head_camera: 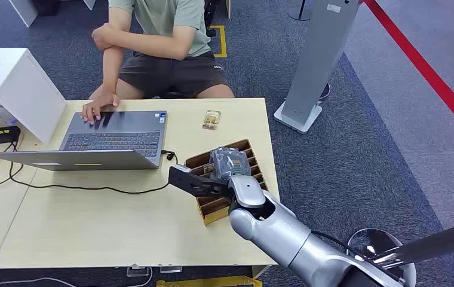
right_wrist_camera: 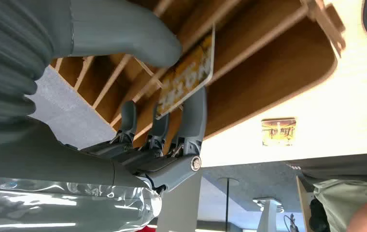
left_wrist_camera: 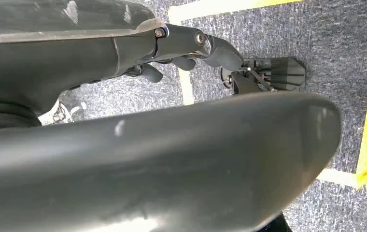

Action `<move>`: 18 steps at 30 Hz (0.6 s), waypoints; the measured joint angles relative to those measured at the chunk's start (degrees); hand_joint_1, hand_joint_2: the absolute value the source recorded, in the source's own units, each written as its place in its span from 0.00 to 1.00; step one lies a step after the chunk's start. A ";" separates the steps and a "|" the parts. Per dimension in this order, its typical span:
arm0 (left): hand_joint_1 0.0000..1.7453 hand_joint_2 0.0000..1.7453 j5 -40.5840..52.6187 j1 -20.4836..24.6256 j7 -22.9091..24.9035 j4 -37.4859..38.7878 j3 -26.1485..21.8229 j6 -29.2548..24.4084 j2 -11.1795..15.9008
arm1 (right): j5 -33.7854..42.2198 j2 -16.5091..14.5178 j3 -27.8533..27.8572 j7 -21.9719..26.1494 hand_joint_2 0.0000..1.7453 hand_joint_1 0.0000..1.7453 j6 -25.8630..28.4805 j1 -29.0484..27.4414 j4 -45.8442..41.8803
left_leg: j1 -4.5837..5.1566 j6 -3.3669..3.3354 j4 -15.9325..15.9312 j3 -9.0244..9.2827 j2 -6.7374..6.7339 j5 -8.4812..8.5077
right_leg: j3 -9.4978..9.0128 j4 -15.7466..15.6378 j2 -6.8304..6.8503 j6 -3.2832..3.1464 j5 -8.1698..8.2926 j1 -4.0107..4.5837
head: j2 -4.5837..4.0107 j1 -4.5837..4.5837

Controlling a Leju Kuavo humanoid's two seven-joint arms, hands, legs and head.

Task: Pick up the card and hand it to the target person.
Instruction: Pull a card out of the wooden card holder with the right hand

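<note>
A yellow card point(right_wrist_camera: 186, 79) stands in a slot of the wooden slotted holder point(right_wrist_camera: 268, 72). My right hand point(right_wrist_camera: 172, 82) pinches it, with the grey thumb on one face and the darker fingers point(right_wrist_camera: 193, 113) on the other. From the head view, that right hand point(head_camera: 230, 162) sits over the holder point(head_camera: 254, 173) near the table's right edge. The person point(head_camera: 165, 36) sits at the far side of the table, one hand on the laptop. My left hand point(left_wrist_camera: 191, 46) hangs over the carpet, its fingers loosely stretched and holding nothing.
A second small card point(head_camera: 212, 119) lies flat on the table beyond the holder. An open laptop point(head_camera: 111, 140) with a black cable stands to the left, and a white box point(head_camera: 15, 84) at the far left. A grey pillar base point(head_camera: 299, 113) stands right of the table.
</note>
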State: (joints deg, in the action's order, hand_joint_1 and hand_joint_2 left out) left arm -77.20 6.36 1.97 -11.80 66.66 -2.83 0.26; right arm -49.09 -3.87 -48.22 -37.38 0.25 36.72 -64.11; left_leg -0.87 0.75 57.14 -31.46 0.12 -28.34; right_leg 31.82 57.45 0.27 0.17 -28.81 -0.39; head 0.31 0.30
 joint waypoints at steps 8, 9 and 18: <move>0.00 0.00 0.00 0.00 -0.02 0.00 0.00 -0.10 0.00 | -0.02 0.01 0.03 0.26 1.00 1.00 0.37 0.01 0.46 | 0.00 0.00 0.00 0.00 0.00 0.00 | 0.00 0.00 0.00 0.00 0.00 0.00 | 0.00 0.01; 0.00 0.00 0.00 0.00 -0.02 0.00 0.00 -0.10 0.00 | -0.06 0.01 0.04 0.31 1.00 1.00 0.42 0.01 0.54 | 0.00 0.00 0.00 0.00 0.00 0.00 | -0.01 0.00 0.00 0.00 0.00 0.00 | 0.00 0.01; 0.00 0.00 -0.10 0.01 -0.20 0.00 0.01 0.05 -0.01 | -0.19 -0.21 0.07 1.01 1.00 1.00 0.77 0.22 1.41 | 0.00 0.00 0.00 0.05 0.00 0.00 | -0.03 0.00 0.00 0.00 0.00 0.00 | 0.00 -0.01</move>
State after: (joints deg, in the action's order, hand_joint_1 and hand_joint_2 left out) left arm -77.30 6.37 1.77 -11.80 66.67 -2.78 0.26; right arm -49.28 -4.08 -48.15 -36.37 1.02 36.94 -62.70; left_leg -0.87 0.75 57.14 -31.41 0.12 -28.34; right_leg 31.79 57.45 0.27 0.17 -28.81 -0.39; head 0.31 0.28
